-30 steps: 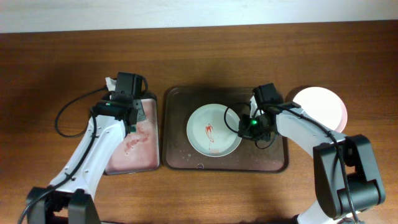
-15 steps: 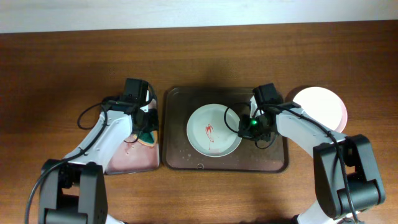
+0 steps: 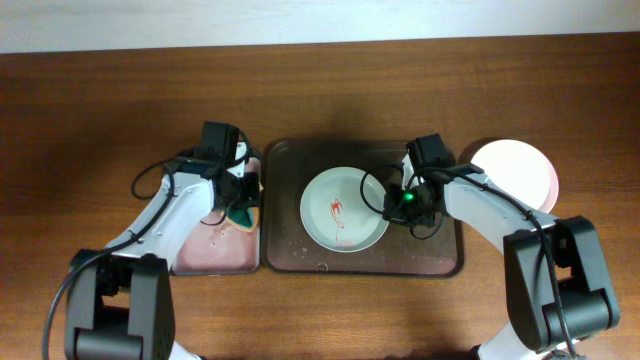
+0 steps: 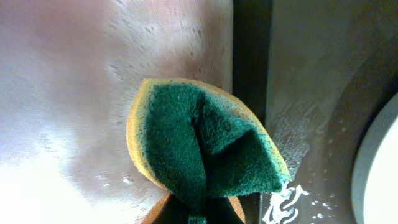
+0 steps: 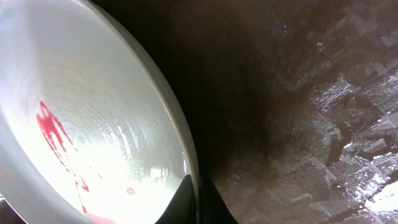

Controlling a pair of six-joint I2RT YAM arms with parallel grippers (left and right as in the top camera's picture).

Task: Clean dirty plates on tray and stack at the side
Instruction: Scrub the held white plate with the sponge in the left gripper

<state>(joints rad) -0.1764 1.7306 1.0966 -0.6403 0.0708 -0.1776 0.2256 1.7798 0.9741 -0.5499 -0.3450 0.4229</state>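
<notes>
Bearing a red smear point(image 3: 336, 212), the white plate point(image 3: 352, 228) is rim-gripped by the right pincer point(image 3: 391, 207); left pincer point(image 3: 241, 201) clamps a sponge point(image 4: 205, 149).

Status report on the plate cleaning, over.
Left end effector shut on sponge, at left rim of tray. Right end effector shut on plate rim. Red smear unwiped; nothing between sponge and plate.

You have a brown wooden table point(image 3: 100, 100) spanning the whole overhead view. Three things lie directly on it. The dark brown tray point(image 3: 283, 255) sits near the middle. A smaller tray point(image 3: 200, 262) with a pinkish inside sits just beside its left edge. A white plate point(image 3: 520, 165) lies just beside its right end; you cannot tell whether that is one plate or a stack.
</notes>
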